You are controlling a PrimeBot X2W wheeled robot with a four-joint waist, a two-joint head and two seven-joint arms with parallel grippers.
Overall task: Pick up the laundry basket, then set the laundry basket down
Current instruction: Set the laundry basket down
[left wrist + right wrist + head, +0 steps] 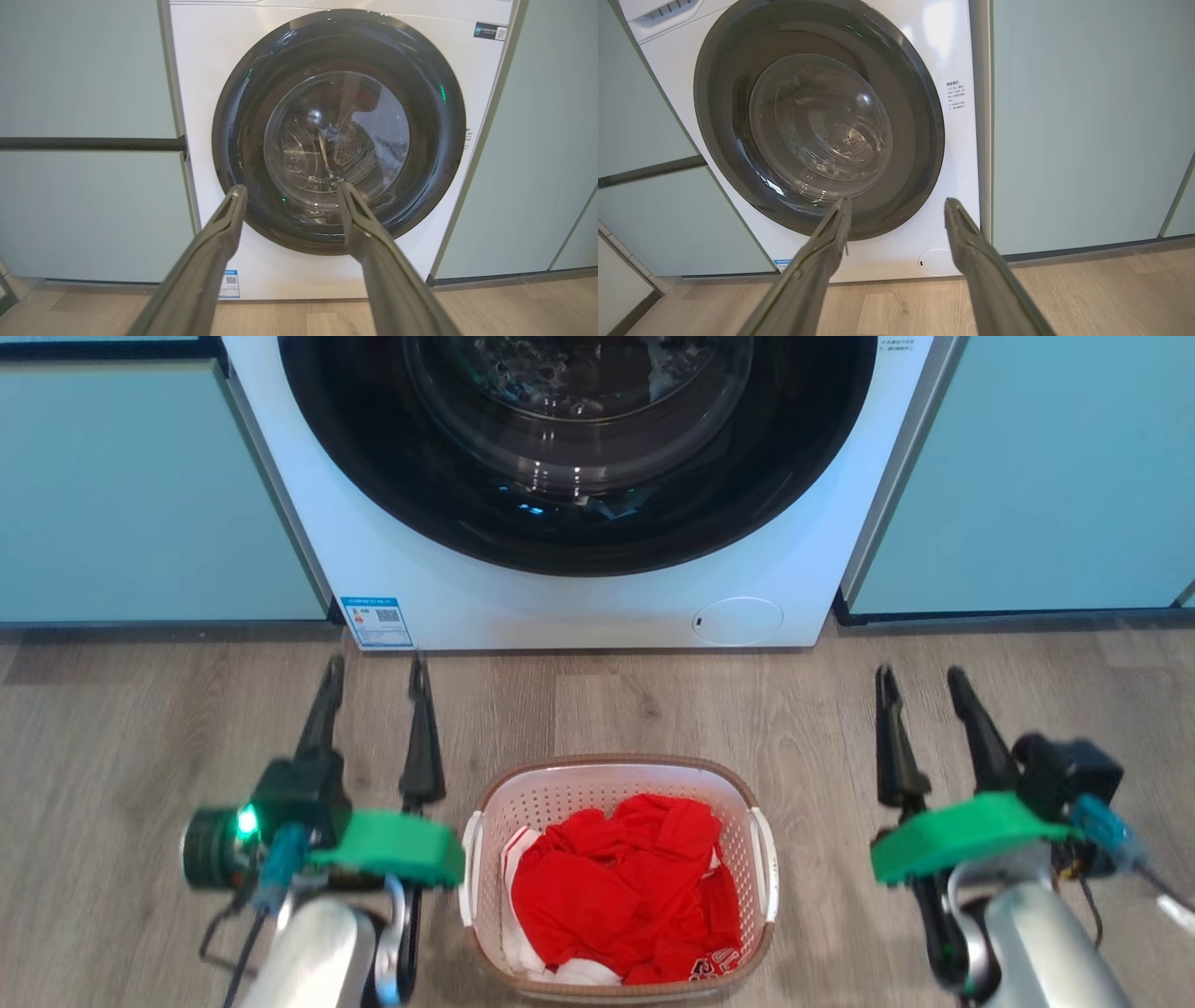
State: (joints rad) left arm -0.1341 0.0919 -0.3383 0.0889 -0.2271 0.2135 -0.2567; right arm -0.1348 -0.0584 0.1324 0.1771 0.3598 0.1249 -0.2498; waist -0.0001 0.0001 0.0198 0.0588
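**Both tools wide apart, basket on the floor between them**

Closest in, at the bottom of the head view, the left tool (375, 661) has its two dark fingers spread and nothing between them, and a small green light (246, 821) glows on its wrist. Across the way the right tool (919, 673) is the same – fingers apart, gripping nothing. Each wrist carries a green band (392, 845).

Between the two arms the laundry basket (611, 761) sits upright on the wood-look floor (187, 728), just in front of the washing machine (579, 607) and touched by neither tool. Brown rim, white perforated walls, a white handle on either side. Inside it is a crumpled red garment (616, 887) with white trim, and white lettering at its lower right edge is too folded to read.

Now the writing! A blue label (376, 621) with a QR code sits at the machine's lower left corner, its print too small to make out. The left wrist view catches a dark sticker (490, 31) at the machine's top right, also with a QR code and also unreadable. The right wrist view shows a column of tiny print (956, 95) beside the round door (817, 116) – illegible. Pale green cabinets (140, 485) flank the machine.
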